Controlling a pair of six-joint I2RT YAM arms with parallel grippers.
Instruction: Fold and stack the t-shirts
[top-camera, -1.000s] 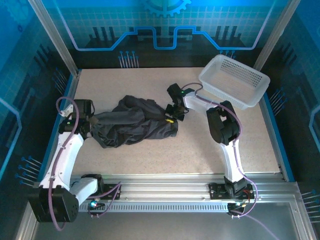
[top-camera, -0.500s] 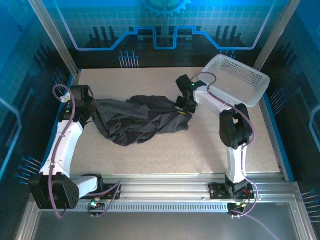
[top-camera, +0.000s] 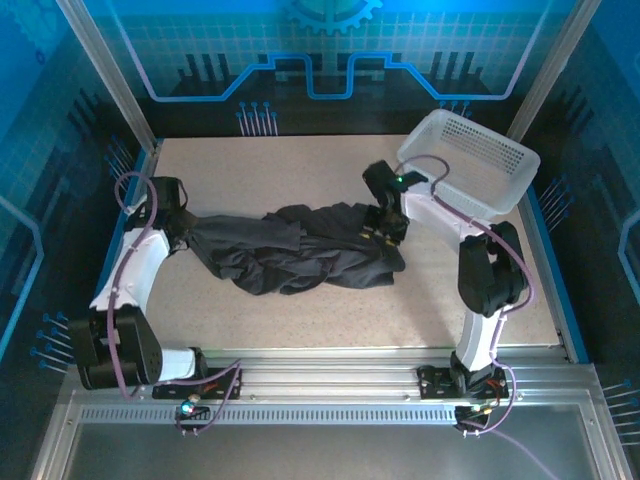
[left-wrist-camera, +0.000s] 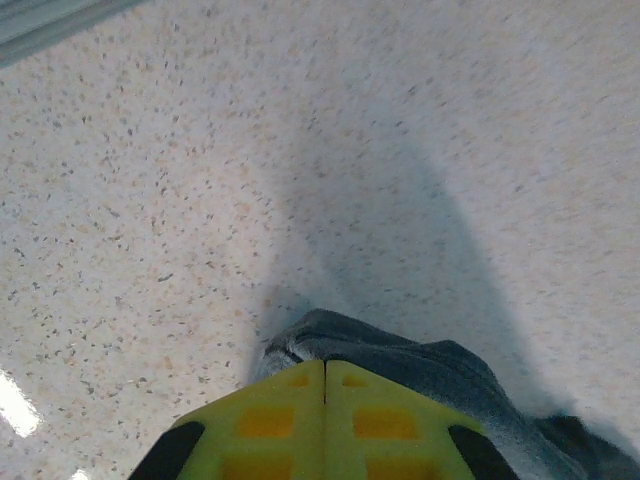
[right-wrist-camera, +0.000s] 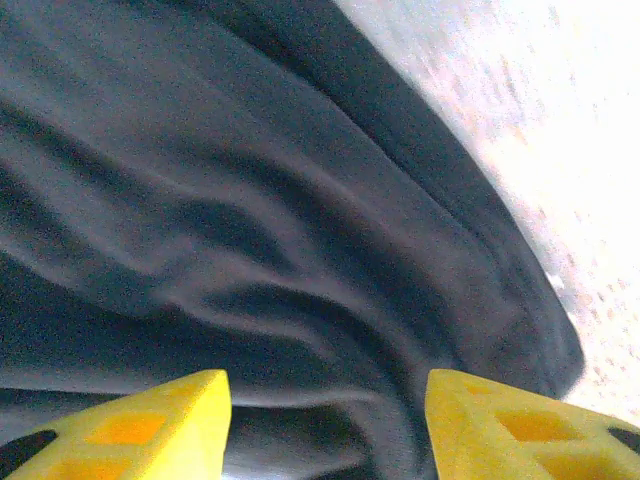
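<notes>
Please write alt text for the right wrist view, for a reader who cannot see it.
The right end effector, its yellow fingers apart, is poised over a wrinkled dark t-shirt. Speckled table shows at the upper right.

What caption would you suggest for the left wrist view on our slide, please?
The left claw shut on an edge of the dark t-shirt, speckled table beyond.

Left gripper (left-wrist-camera: 325, 368) pinched shut; right gripper (right-wrist-camera: 325, 392) jaws apart.
</notes>
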